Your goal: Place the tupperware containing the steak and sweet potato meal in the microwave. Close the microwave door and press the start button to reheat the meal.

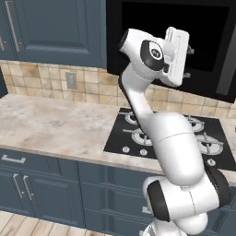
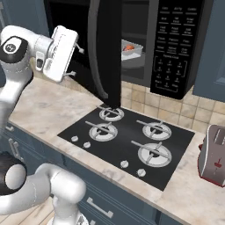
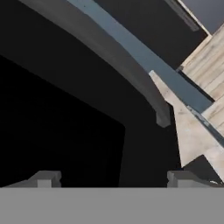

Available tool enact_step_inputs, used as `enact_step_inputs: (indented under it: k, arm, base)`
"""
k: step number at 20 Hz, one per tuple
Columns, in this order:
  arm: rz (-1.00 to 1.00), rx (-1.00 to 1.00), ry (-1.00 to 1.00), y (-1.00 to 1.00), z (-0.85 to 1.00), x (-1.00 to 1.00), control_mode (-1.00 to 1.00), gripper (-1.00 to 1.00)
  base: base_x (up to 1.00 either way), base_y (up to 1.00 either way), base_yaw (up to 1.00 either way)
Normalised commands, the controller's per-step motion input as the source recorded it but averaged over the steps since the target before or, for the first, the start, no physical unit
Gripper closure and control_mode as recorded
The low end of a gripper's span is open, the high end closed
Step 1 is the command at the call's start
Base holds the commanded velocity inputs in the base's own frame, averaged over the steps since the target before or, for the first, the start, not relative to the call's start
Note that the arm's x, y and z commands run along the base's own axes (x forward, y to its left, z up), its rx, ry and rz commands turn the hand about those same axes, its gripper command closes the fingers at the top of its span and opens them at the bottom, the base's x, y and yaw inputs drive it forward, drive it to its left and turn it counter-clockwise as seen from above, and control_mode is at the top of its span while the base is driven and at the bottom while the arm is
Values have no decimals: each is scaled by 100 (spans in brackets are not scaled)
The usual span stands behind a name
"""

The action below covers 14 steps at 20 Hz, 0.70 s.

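One tupperware (image 2: 132, 49), four burners (image 2: 128, 132) (one toaster (image 2: 212, 155))

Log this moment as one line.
tupperware: inside microwave | microwave door: open | gripper: open, empty, facing door

The white arm's pincer (image 1: 190, 62) is raised in front of the black microwave door (image 1: 203, 41), fingers apart. Below, the stove (image 1: 133, 133) lies in the beige counter (image 1: 50, 124).
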Motion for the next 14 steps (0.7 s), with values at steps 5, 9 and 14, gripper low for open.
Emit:
enact_step_inputs:
  k: [5,9,14]
  arm:
    - [48,14,-25,-43,-1,59,-100,-100]
    - [48,12,-23,-34,-3,75,-100,-100]
    - [42,7,-19,-16,-7,98,-100,-100]
  base:
    - [0,0,0]
    - [0,0,0]
    - [0,0,0]
